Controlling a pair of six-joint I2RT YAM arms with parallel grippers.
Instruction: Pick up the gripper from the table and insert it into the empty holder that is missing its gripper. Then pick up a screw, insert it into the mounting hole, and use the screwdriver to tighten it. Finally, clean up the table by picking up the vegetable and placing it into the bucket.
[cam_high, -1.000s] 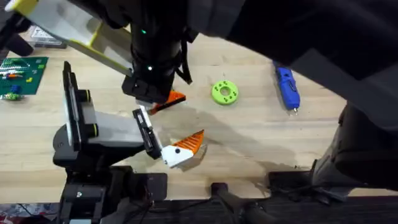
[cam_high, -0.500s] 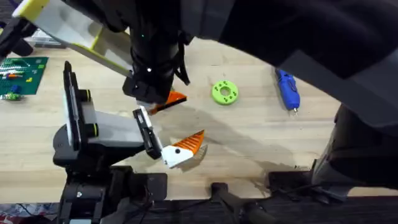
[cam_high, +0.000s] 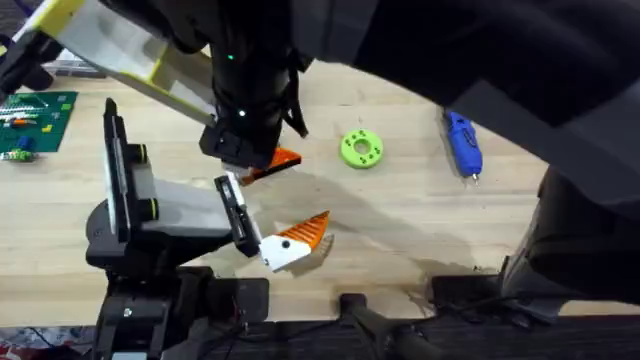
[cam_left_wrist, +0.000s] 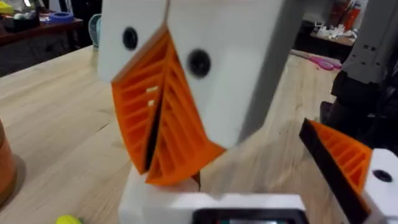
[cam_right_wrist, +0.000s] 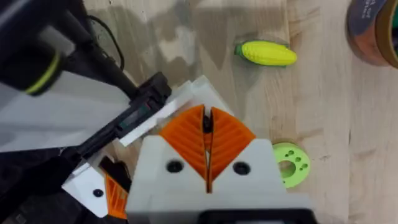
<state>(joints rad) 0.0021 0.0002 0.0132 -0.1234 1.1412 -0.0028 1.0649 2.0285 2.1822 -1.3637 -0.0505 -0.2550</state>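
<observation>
Right wrist view shows the vegetable (cam_right_wrist: 266, 53) and bucket (cam_right_wrist: 376, 31), hidden overhead. The left gripper (cam_left_wrist: 163, 134) stands open and the right gripper (cam_right_wrist: 207, 140) sits pressed together, empty. Scene barely changed since a second ago; screwdriver (cam_high: 461, 142) unmoved.

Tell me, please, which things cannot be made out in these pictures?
- orange finger, overhead: mostly under a dark arm; whether it is held or lying on the table cannot be told.
- bucket, right wrist view: cut off by the edge, so its inside is hidden.
- vegetable, left wrist view: cut off by the edge.
- holder, overhead: its mounting hole is too small to see.
- screwdriver, overhead: its tip is too small to see.
</observation>
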